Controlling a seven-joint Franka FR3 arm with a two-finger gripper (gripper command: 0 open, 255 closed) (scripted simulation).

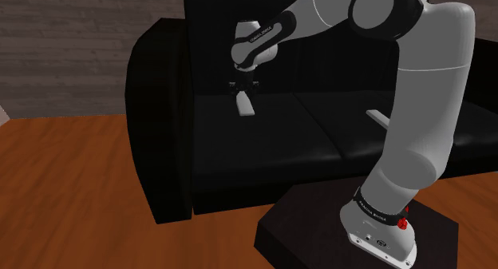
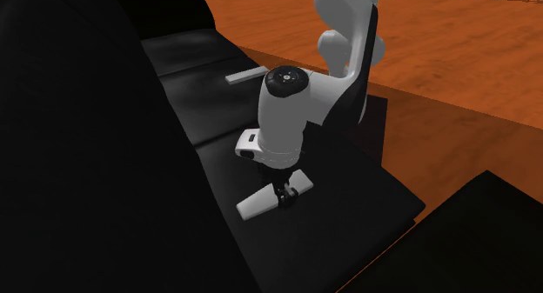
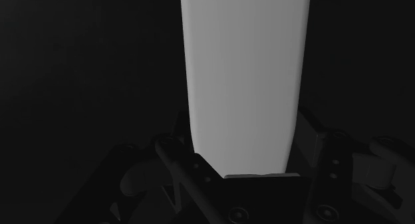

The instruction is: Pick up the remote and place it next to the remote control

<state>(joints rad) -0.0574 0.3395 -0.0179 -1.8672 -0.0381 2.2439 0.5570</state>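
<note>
The pincer (image 1: 243, 89) points down at the black sofa (image 1: 160, 92) seat, its two fingers clamped on the long sides of the white remote (image 1: 244, 108), which reaches out past the fingertips. A second remote (image 1: 379, 116) lies well apart from the pincer on the next seat cushion, nearer the arm's stand.
</note>
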